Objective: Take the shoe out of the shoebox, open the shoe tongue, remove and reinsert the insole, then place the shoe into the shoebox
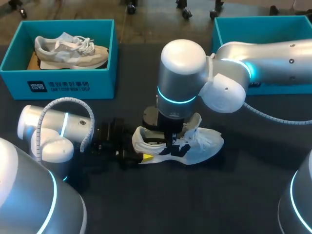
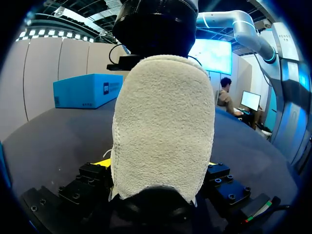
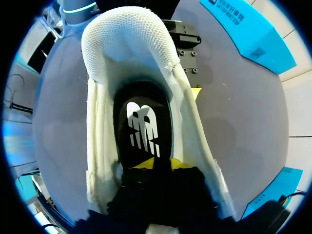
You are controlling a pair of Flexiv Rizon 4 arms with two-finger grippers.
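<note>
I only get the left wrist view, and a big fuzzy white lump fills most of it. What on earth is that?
Observer: The heel of a white shoe. The head view shows all of it, standing on the table with its toe towards the robot's right.
Operator: And the dark bulk just above the lump?
Observer: That is the right gripper. It comes down from above into the shoe's opening.
Operator: Is there anything inside the shoe?
Observer: Yes. The right wrist view looks straight in and shows a black insole with a white logo.
</note>
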